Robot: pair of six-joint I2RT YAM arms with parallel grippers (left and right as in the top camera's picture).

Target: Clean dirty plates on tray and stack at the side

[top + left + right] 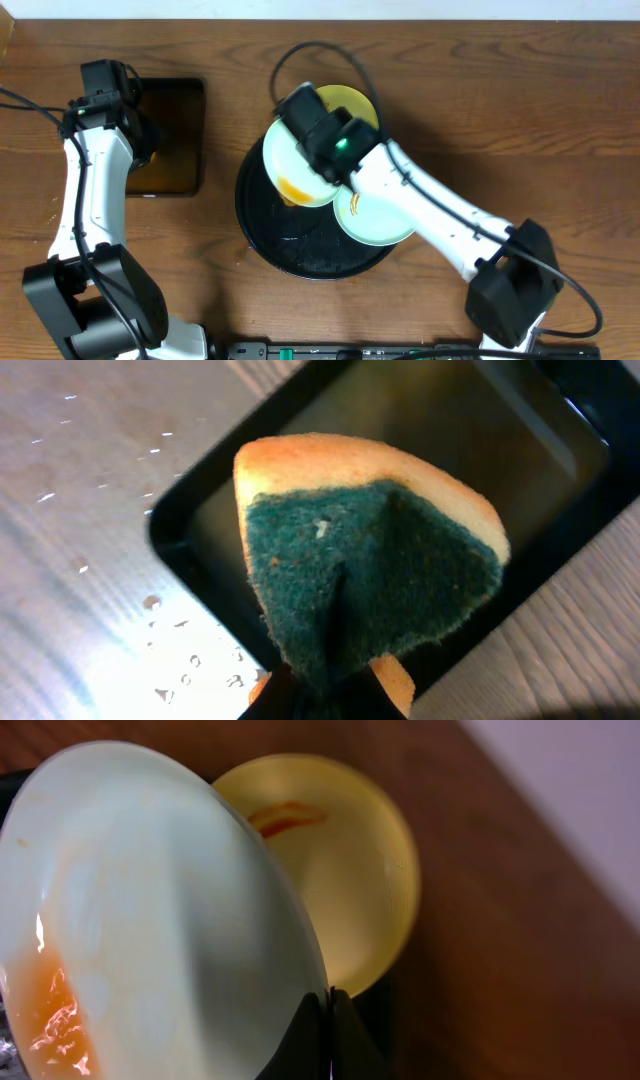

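Note:
The large round black tray point(262, 232) sits mid-table. My right gripper point(318, 160) is shut on the rim of a pale blue-white plate point(290, 165) with an orange sauce smear and holds it tilted above the tray; the plate fills the left half of the right wrist view point(150, 920). A second pale blue-white plate point(378, 222) lies on the tray's right side. The pale yellow plate point(352, 103) with a small sauce streak lies behind, also in the right wrist view point(340, 860). My left gripper point(330, 685) is shut on a green and yellow sponge point(370, 560) above the small rectangular tray.
A small rectangular black tray point(170, 135) lies at the left on the wooden table point(500, 120); it shows under the sponge in the left wrist view point(500, 450). Water drops lie on the table beside it point(190, 660). A black cable point(320, 55) loops behind the plates.

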